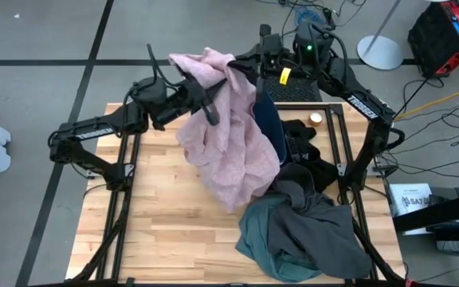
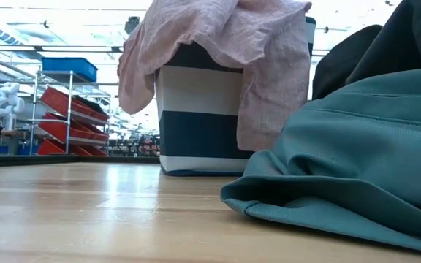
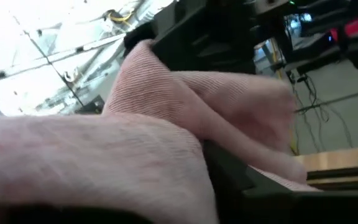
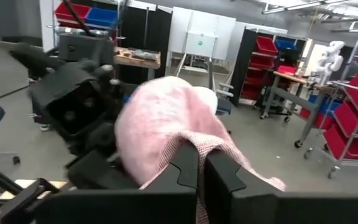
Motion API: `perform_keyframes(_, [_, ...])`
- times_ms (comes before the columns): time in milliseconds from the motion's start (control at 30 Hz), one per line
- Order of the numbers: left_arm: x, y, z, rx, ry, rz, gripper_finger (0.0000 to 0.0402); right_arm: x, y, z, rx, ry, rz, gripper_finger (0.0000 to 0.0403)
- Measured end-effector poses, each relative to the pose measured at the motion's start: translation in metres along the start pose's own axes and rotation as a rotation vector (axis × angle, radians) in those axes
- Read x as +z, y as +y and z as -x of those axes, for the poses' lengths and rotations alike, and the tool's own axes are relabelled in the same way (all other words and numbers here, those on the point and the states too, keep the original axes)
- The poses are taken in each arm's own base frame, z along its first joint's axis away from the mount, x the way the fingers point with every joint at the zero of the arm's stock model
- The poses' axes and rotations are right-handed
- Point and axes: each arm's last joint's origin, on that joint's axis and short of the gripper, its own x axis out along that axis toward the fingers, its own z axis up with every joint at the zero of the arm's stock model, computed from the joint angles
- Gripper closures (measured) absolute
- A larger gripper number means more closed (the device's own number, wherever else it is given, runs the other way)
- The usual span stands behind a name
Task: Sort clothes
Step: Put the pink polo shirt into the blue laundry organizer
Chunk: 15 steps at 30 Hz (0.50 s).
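Observation:
A large dusty-pink garment (image 1: 229,135) hangs over the top of the navy-and-white bin (image 2: 196,124) at the table's far middle. It also shows in the low view (image 2: 218,44), draped down the bin's sides. My left gripper (image 1: 204,100) and my right gripper (image 4: 215,171) are both shut on its raised far part. A grey-green garment (image 1: 281,239) lies heaped at the near right, and it also shows in the low view (image 2: 357,161). A dark grey garment (image 1: 317,199) lies on it. Black pieces (image 1: 301,143) lie beside the bin. My left gripper holds the pink garment near its raised left edge (image 1: 191,76), coming level from the table's left. The cloth (image 3: 166,124) lies over the fingers and hides the place of contact. My right gripper pinches a bunched fold of the garment's raised top (image 4: 194,144) between its two fingers, coming from the table's far right. The cloth hangs down from there over the bin, slack.
The table's left half (image 1: 150,215) is bare wood. A small round white object (image 1: 315,118) lies at the far right. The dark frame rails (image 1: 349,159) run along the table's sides. Shelves with red and blue bins (image 2: 64,109) stand in the room behind.

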Motion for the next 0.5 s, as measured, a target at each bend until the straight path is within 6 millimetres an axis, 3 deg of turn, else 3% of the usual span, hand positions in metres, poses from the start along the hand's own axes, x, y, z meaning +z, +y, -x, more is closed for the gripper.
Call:
perform_keyframes(333, [0.000, -0.003, 0.001, -0.019, 0.017, -0.043, 0.0194, -0.002, -0.012, 0.008, -0.038, 0.031, -0.004, 0.0403])
perform_keyframes(500, [0.000, -0.002, 0.001, 0.037, 0.041, -0.117, 0.0168, -0.006, -0.014, 0.009, -0.043, 0.071, -0.041, 0.0403])
